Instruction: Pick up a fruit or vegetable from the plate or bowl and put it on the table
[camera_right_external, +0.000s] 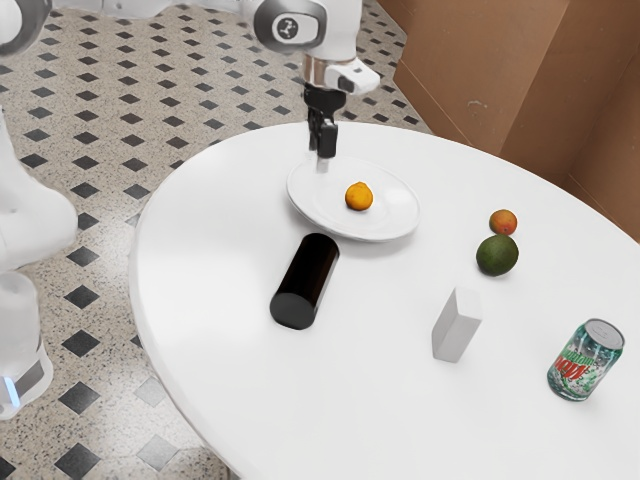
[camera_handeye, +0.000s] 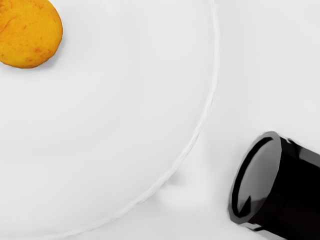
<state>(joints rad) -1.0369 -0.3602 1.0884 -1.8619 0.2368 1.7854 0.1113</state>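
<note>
My gripper (camera_right_external: 322, 154) hangs over the far-left edge of the white plate (camera_right_external: 401, 222) in the exterior view. On that plate sits a small orange fruit (camera_right_external: 359, 197), a short way to the exterior view's right of the gripper and apart from it. The wrist view has the same orange fruit (camera_handeye: 29, 34) and the curved rim of the plate (camera_handeye: 215, 75). Nothing held can be made out at the hand.
A black cylinder (camera_right_external: 306, 282) lies beside the plate; the wrist view catches the end of this cylinder (camera_handeye: 295, 190). Toward the exterior view's right are a reddish fruit (camera_right_external: 503, 222), a dark green avocado (camera_right_external: 497, 255), a white box (camera_right_external: 456, 325) and a soda can (camera_right_external: 586, 360).
</note>
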